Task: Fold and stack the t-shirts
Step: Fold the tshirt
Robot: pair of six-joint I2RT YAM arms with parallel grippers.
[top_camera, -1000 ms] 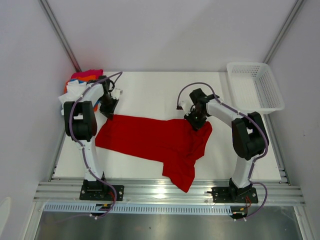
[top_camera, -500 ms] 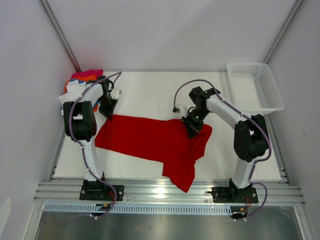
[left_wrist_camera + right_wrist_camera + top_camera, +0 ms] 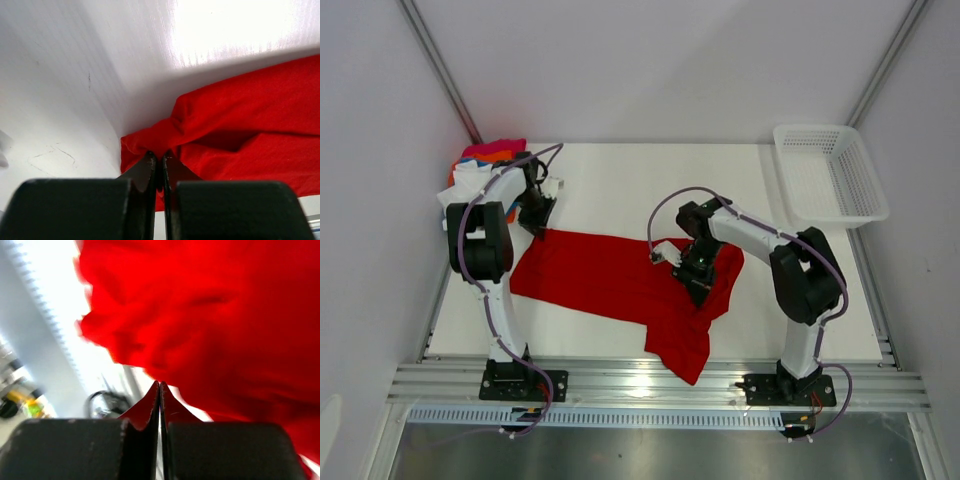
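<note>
A large red t-shirt (image 3: 610,275) lies spread and rumpled across the table, one part reaching toward the near edge. My left gripper (image 3: 538,228) is at its back left corner, shut on a pinch of the red cloth (image 3: 200,120) that bunches at the tips (image 3: 159,156). My right gripper (image 3: 700,285) hangs over the shirt's right part. Its jaws (image 3: 160,385) are shut, the tips at the edge of the blurred red cloth (image 3: 215,315), with no cloth seen between them. Other t-shirts (image 3: 480,165), pink, orange, white and blue, are piled at the back left corner.
A white mesh basket (image 3: 830,175) stands at the back right, overhanging the white table (image 3: 620,180). A metal rail (image 3: 650,380) with both arm bases runs along the near edge. Grey walls close in on both sides.
My right gripper swung from the shirt's back right edge leftward and nearer, over the cloth, its wrist turning. The left gripper kept its hold and place.
</note>
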